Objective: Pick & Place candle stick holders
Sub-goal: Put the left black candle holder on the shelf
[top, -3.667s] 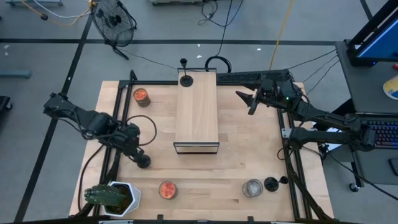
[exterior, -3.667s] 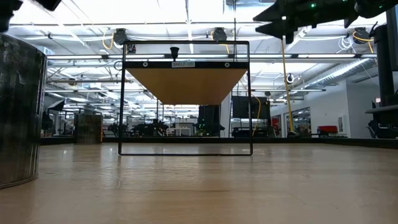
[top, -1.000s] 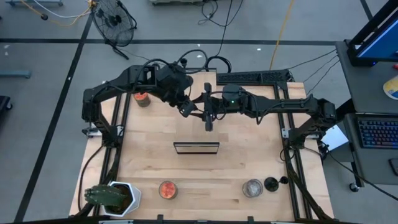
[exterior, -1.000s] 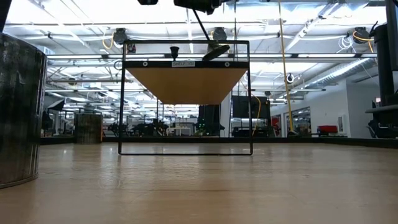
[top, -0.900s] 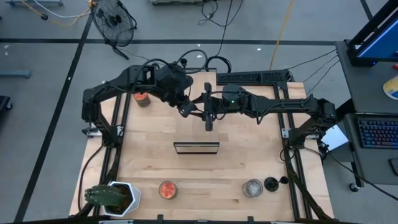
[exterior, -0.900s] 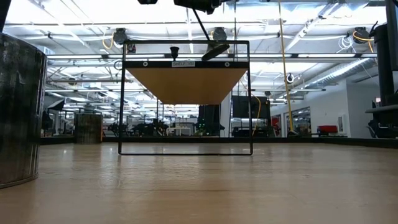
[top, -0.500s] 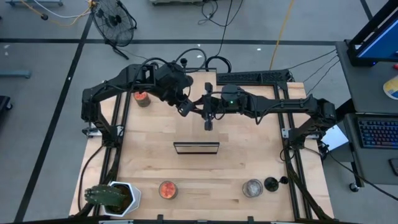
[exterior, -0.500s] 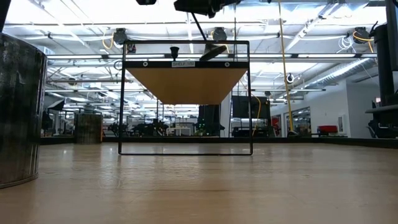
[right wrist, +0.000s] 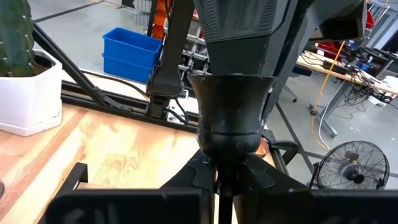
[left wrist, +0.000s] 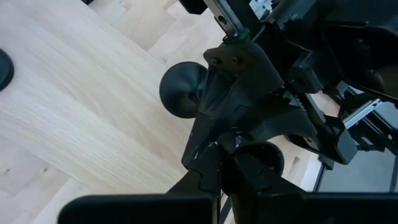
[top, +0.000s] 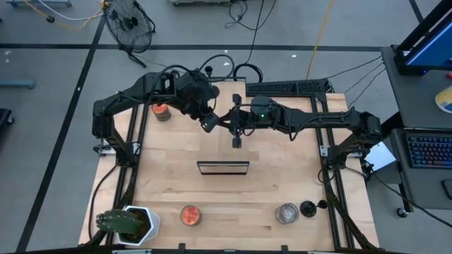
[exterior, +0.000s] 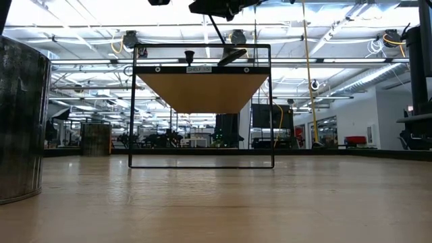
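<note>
One black candle stick holder (exterior: 231, 55) hangs tilted above the wooden box (top: 223, 152). Its disc base (left wrist: 180, 90) is low and its thin stem (exterior: 221, 35) slants up to my two grippers. My left gripper (top: 211, 121) and my right gripper (top: 235, 121) meet over the box, both shut on this holder. A second holder (exterior: 190, 55) stands on its base at the far end of the box top. A third (top: 308, 208) rests on the table near the front right. My left gripper pinches the upper end of the holder's stem, away from the disc; the right gripper stands in front of the place of contact. The holder hangs tilted below it, clear of the box top. My right gripper is shut on the stem (right wrist: 219, 186) close beside the left fingers, coming level from the table's right. In the left wrist view it stands between the left fingers and the disc (left wrist: 180, 90). The disc hangs free below.
A red candle jar (top: 161, 109) stands at the far left and another (top: 189, 215) at the front. A grey tin (top: 286, 212) and a potted cactus (top: 127, 224) also stand along the front edge. Another holder (top: 209, 70) shows beyond the far edge.
My right gripper has shut on the holder's stem beside my left gripper. Both arms have otherwise stayed nearly where they were, and the holder still hangs tilted over the box.
</note>
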`<action>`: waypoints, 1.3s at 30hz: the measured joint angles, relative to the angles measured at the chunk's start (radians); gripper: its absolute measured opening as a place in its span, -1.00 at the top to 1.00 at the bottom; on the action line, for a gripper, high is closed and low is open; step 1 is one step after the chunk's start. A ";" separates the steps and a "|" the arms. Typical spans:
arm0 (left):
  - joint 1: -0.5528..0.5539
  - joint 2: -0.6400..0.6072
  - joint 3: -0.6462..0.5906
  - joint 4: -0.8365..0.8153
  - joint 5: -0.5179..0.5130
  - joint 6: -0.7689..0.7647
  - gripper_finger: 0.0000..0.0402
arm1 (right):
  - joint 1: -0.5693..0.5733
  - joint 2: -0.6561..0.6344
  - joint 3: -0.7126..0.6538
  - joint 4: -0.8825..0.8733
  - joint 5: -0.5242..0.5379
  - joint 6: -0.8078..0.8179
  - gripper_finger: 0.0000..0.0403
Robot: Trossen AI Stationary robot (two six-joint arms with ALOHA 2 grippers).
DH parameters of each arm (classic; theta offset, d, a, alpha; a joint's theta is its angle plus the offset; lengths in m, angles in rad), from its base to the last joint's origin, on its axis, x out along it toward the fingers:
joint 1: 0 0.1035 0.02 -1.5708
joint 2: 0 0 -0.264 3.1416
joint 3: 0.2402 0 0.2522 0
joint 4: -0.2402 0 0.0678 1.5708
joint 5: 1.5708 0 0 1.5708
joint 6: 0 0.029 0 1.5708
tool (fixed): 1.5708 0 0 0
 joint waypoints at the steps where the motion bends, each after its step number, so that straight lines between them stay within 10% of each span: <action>1: 0.000 0.000 0.000 0.001 0.000 0.004 0.94 | 0.000 0.000 0.000 0.001 0.000 0.000 0.91; 22: 0.015 -0.062 0.000 0.042 -0.021 0.048 0.02 | -0.014 -0.002 0.002 0.007 -0.003 0.047 0.91; 39: 0.014 -0.220 -0.015 -0.067 -0.307 0.175 -0.06 | -0.133 -0.007 0.002 0.144 0.050 0.103 0.91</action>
